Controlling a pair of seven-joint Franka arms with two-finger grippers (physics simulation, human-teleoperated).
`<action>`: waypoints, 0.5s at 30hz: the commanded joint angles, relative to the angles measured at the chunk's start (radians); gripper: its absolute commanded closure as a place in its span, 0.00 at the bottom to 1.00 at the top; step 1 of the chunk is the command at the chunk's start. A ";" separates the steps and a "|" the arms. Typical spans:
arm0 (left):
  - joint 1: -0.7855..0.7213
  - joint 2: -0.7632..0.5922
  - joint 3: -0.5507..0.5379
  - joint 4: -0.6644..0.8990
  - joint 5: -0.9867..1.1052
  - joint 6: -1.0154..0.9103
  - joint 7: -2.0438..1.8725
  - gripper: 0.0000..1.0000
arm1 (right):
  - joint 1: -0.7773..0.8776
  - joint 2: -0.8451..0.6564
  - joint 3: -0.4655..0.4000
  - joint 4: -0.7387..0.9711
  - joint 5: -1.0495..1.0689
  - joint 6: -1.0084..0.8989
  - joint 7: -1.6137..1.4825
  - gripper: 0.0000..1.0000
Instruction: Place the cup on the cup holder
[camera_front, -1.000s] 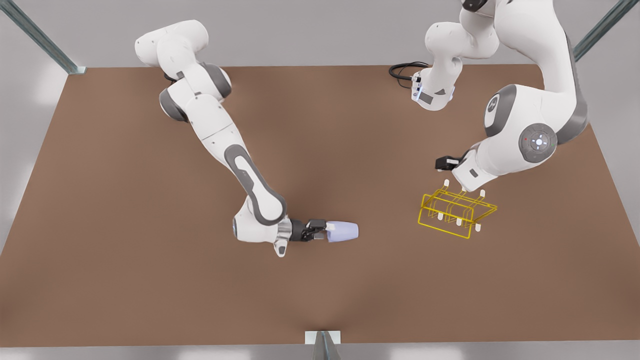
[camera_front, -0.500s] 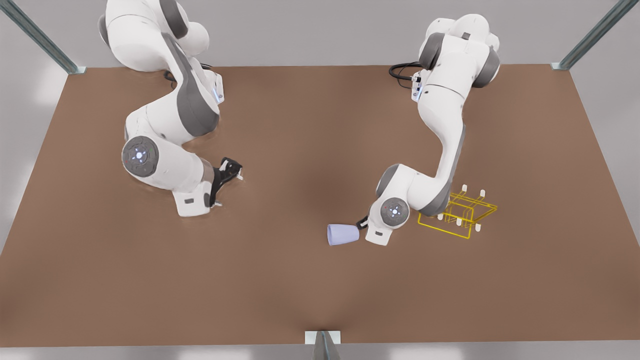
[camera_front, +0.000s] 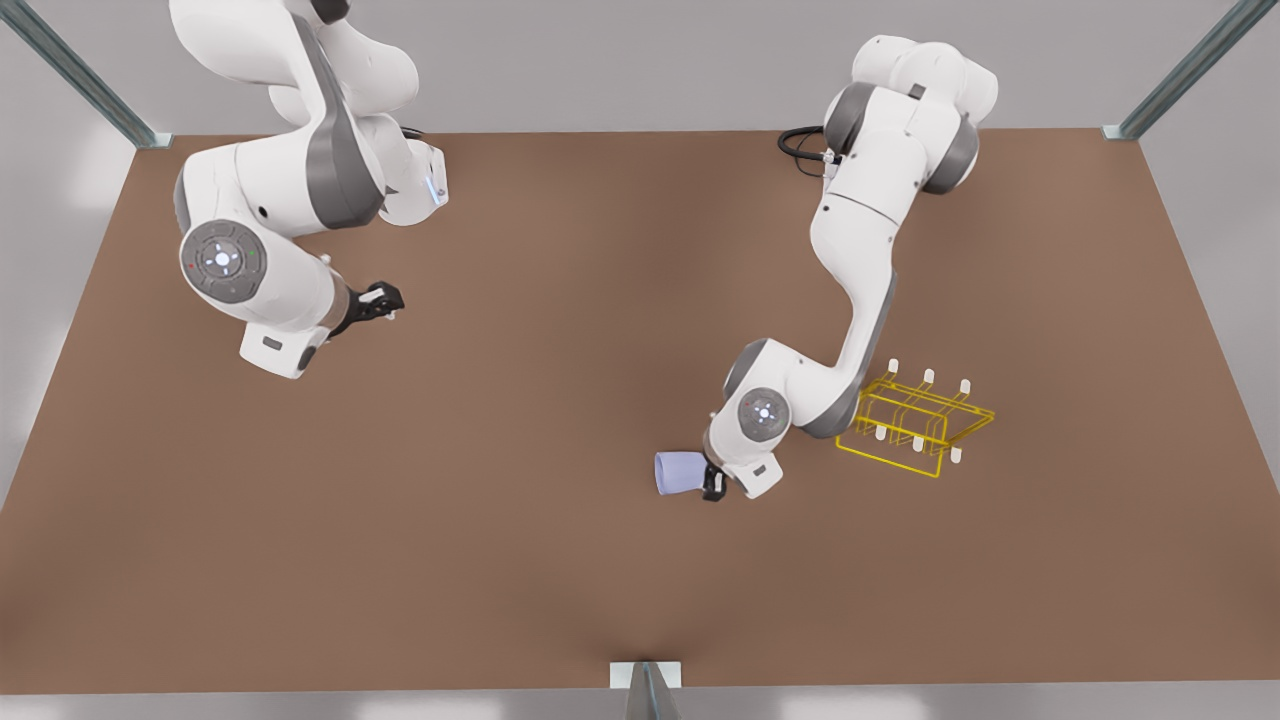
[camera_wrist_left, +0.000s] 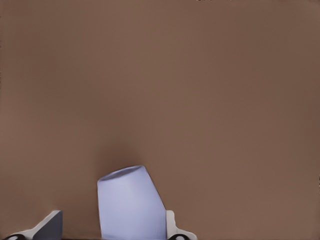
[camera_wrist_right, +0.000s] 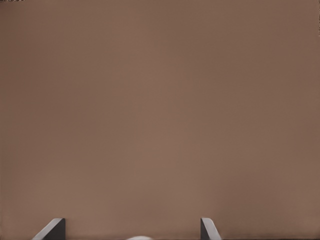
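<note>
Your left gripper (camera_front: 712, 484) has its fingers spread around the cup (camera_front: 677, 471), which lies tipped near the table's (camera_front: 560, 600) middle beside the cup holder (camera_front: 915, 425); it looks light, stiff and slick, so pinch mid-wall, while the right gripper (camera_front: 385, 300) waits open.

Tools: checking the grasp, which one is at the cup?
The left tool, on the front view's right, straddles the cup with open fingers; the right tool waits far off.

Lavender-blue cup (camera_front: 676, 472), yellow wire cup holder (camera_front: 912, 423) w/ white peg tips, brown table (camera_front: 560, 560).
</note>
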 joint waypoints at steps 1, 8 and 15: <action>-0.002 0.009 0.001 0.003 -0.002 0.054 -0.851 0.00 | 0.001 0.001 0.000 0.000 0.001 -0.010 0.280 0.00; -0.008 0.036 -0.001 0.004 -0.002 0.143 -0.836 0.00 | 0.004 0.006 0.000 0.000 0.001 -0.009 0.273 0.00; 0.002 0.053 -0.016 0.004 -0.002 0.190 -0.595 0.00 | 0.004 0.012 0.000 0.000 0.003 -0.003 0.267 0.00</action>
